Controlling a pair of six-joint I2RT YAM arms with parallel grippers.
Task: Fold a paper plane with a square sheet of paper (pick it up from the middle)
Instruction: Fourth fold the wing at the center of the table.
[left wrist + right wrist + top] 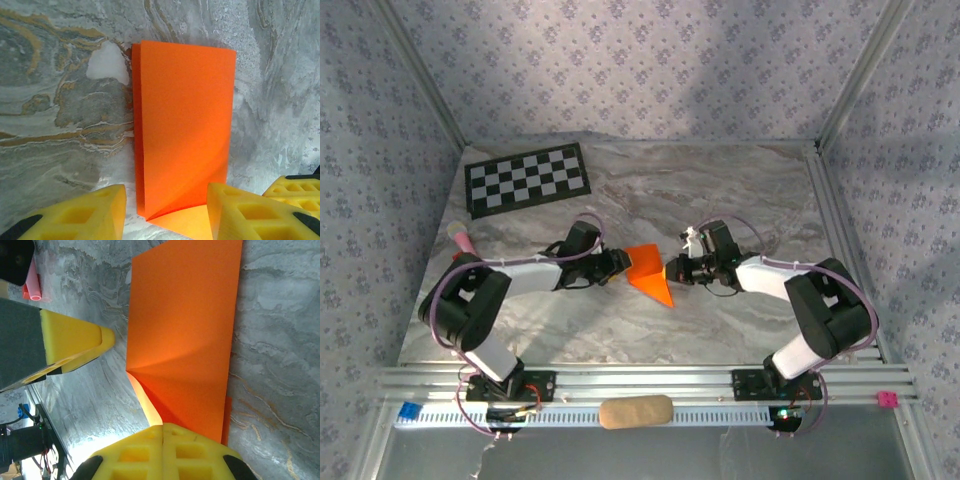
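Paper (185,125), in right fingers (135,455), in front of left fingers (90,215)

The folded bright orange paper sheet (185,330) has its near corner hidden between the right gripper's (163,432) closed yellow pads, its far edge cut off. Small pink-red object (461,238): a tube.

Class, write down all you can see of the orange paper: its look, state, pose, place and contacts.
The orange paper is thin, plain, bright and matte, folded into layers with crisp creases. It stands up in a folded V over the marbled table, held where the right gripper is shut on its edge. The left gripper stands open, its fingertips just short of the paper's edge.
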